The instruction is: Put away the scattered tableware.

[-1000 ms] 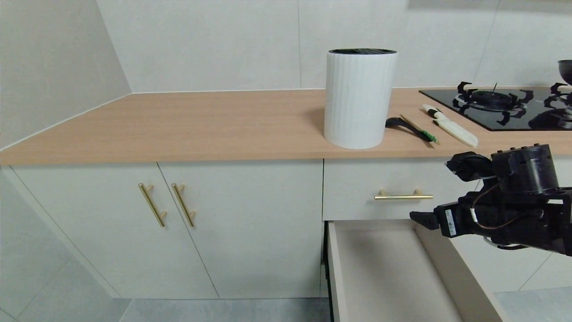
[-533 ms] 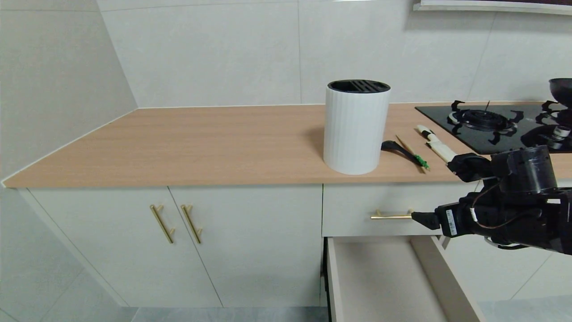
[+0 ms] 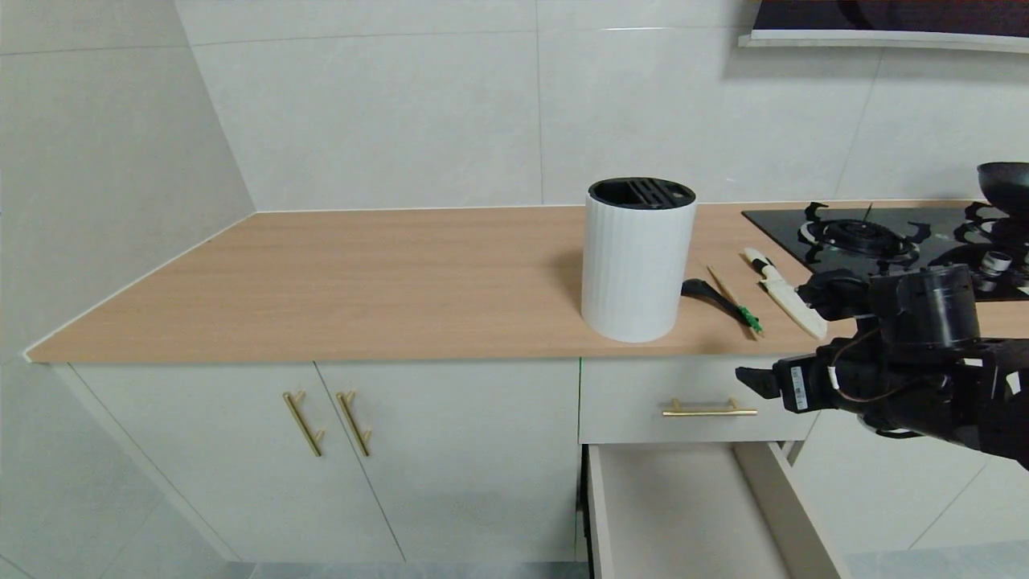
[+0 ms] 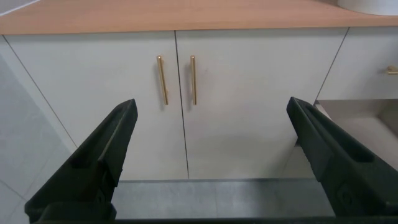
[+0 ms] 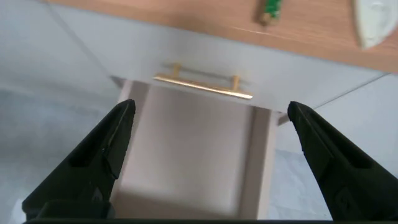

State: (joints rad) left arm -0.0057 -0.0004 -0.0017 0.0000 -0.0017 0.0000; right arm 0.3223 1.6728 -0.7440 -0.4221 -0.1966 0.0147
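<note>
Upright on the wooden bench, toward its right half: a white ribbed holder with a black slotted top. Just beside it on the hob side, flat on the bench, the scattered tableware: a black spoon with its bowl nearest the holder; thin chopsticks with a green end toward the front edge, lying against the spoon's handle; and, slightly apart from those, a pale knife with its tip toward the front edge. Beyond the knife, set into the bench: a black gas hob with a dark pot at the far right. Under the tableware, a shut drawer front with a gold handle; directly below that, an open drawer pulled out, pale inside. To the left of both, two cabinet doors with slanted gold handles. Right arm level with the shut drawer front, just below the bench edge and above the open drawer's right wall. Right jaws spread wide and holding nothing, with the gold handle, the open drawer, the chopsticks' green end and the knife tip seen between and beyond them. Left jaws likewise spread wide and holding nothing, down low, facing the two cabinet doors, with a corner of the open drawer off to one side.
</note>
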